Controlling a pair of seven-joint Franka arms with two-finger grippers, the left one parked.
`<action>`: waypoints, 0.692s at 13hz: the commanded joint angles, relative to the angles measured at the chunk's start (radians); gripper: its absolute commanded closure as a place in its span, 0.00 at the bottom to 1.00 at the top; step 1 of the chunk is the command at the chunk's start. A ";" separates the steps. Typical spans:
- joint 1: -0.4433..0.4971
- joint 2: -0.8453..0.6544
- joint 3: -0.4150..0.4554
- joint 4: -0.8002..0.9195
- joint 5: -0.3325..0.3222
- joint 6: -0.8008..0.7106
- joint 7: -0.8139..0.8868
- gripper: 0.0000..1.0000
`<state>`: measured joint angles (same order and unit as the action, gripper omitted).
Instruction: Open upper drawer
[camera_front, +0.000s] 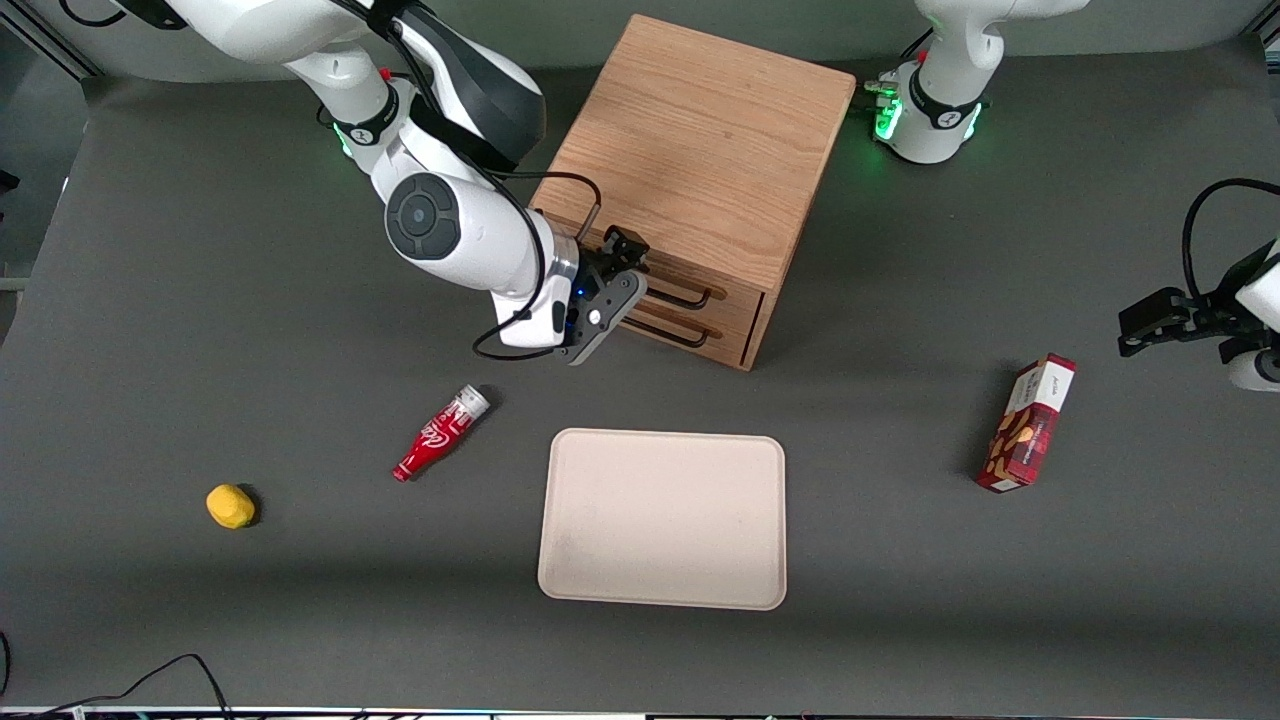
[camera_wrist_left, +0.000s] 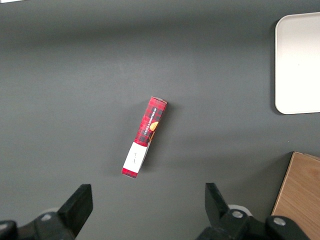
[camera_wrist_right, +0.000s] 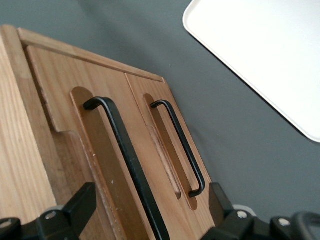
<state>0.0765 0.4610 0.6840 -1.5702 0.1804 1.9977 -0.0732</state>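
Upper drawer (camera_front: 672, 283) sits closed in the oak cabinet (camera_front: 700, 150), which stands on the dark tabletop (camera_front: 200, 300) farther from the front camera than the beige tray (camera_front: 663, 518); its front is flush with that of the lower drawer (camera_front: 690, 325) beneath it. It looks like a shallow rigid wooden box, probably light and likely to slide with modest wood-on-wood friction; nothing about it seems fragile. The place to take hold is its thin black wire handle (camera_wrist_right: 127, 160), a stiff bar standing off a routed recess, narrow and smooth enough that a loose grip could slip along it, so a hold near mid-length with a straight pull out from the front seems best. The cabinet is not visibly fixed, so a hard tug might drag the whole box. The right arm's hand (camera_front: 622, 272) is over the drawer fronts, well above the upper handle, fingers spread wide and holding nothing; in the right wrist view the two dark fingertips (camera_wrist_right: 80, 205) straddle that handle without closing on it. The front view gives the layout: a red bottle (camera_front: 440, 433), a yellow object (camera_front: 230, 506) and a red snack box (camera_front: 1028, 424) lie well apart from the cabinet. Only the right wrist view shows both handles and the recesses clearly. The left wrist view shows the snack box, a tray corner and a cabinet corner, nothing of the drawers.
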 joint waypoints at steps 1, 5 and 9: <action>-0.024 0.008 0.019 -0.019 0.065 0.009 -0.108 0.00; -0.037 0.010 0.019 -0.062 0.077 0.061 -0.163 0.00; -0.037 0.015 0.019 -0.097 0.079 0.117 -0.191 0.00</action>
<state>0.0543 0.4765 0.6875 -1.6372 0.2305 2.0671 -0.2273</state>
